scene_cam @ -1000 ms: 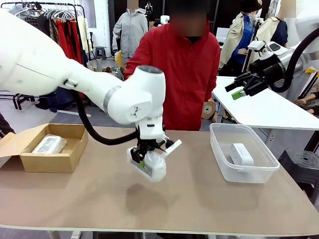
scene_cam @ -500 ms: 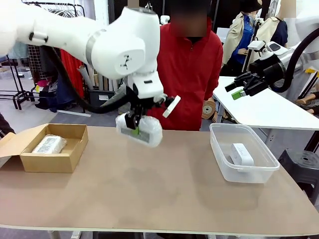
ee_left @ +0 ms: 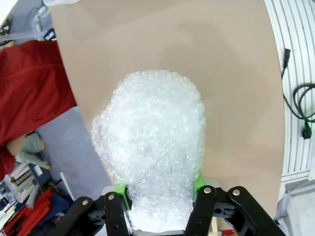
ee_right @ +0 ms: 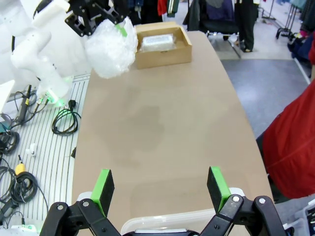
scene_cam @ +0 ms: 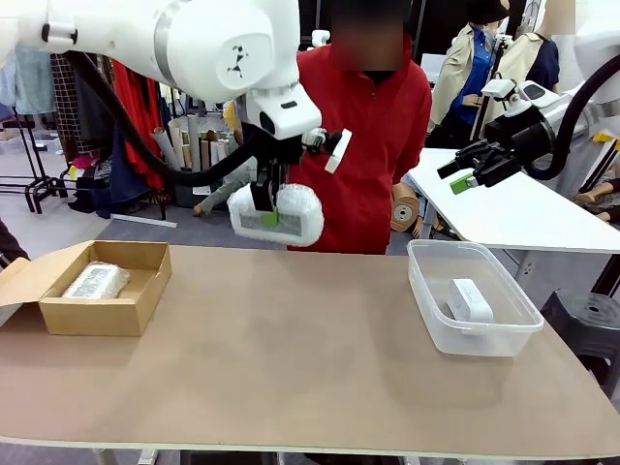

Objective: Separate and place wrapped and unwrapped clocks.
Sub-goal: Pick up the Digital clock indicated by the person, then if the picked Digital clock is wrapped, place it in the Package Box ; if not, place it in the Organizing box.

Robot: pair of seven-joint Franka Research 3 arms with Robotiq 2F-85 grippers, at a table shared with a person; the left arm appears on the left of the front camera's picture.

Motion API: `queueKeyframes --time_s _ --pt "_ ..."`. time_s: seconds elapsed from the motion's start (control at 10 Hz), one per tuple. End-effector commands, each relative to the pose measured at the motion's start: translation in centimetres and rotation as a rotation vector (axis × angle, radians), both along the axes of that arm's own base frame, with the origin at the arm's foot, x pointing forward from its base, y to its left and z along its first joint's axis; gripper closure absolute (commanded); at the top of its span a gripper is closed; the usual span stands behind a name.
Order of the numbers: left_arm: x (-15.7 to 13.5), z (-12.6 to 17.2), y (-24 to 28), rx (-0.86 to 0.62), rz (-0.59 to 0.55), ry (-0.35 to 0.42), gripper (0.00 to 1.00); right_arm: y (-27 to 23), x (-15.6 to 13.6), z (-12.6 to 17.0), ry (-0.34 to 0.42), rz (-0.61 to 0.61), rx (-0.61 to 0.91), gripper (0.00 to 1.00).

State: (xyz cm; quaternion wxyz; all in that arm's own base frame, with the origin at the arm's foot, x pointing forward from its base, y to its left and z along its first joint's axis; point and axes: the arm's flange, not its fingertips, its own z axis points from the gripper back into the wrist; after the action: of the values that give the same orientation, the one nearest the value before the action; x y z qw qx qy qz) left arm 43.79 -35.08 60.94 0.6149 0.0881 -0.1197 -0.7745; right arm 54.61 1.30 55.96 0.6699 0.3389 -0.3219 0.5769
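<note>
Left jaws clamp a wrapped clock (scene_cam: 278, 214) high above the table (scene_cam: 291, 358).

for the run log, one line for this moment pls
left gripper: shut on wrapped clock, lifted | right gripper: open | cardboard box: one wrapped

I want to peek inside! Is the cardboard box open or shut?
Open. The box has its flaps spread, and a wrapped clock lies inside.
</note>
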Motion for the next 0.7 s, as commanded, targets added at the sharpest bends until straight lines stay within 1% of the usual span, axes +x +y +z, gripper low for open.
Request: queueKeyframes --time_s 0.0,0.1,0.2,0.6 --pt "-0.09 1.25 0.13 -0.040 0.007 -0.037 1.00 0.01 0.23 0.47 0.000 -0.006 0.001 0.00" --pt "-0.13 1.28 0.38 -0.035 -0.001 -0.058 1.00 0.01 0.23 0.47 0.000 -0.006 0.001 0.00" --pt "0.10 0.93 -0.05 -0.015 0.000 -0.018 1.00 0.01 0.23 0.47 0.000 -0.006 0.001 0.00" --pt "0.10 0.93 -0.05 -0.015 0.000 -0.018 1.00 0.01 0.23 0.47 0.000 -0.006 0.001 0.00"
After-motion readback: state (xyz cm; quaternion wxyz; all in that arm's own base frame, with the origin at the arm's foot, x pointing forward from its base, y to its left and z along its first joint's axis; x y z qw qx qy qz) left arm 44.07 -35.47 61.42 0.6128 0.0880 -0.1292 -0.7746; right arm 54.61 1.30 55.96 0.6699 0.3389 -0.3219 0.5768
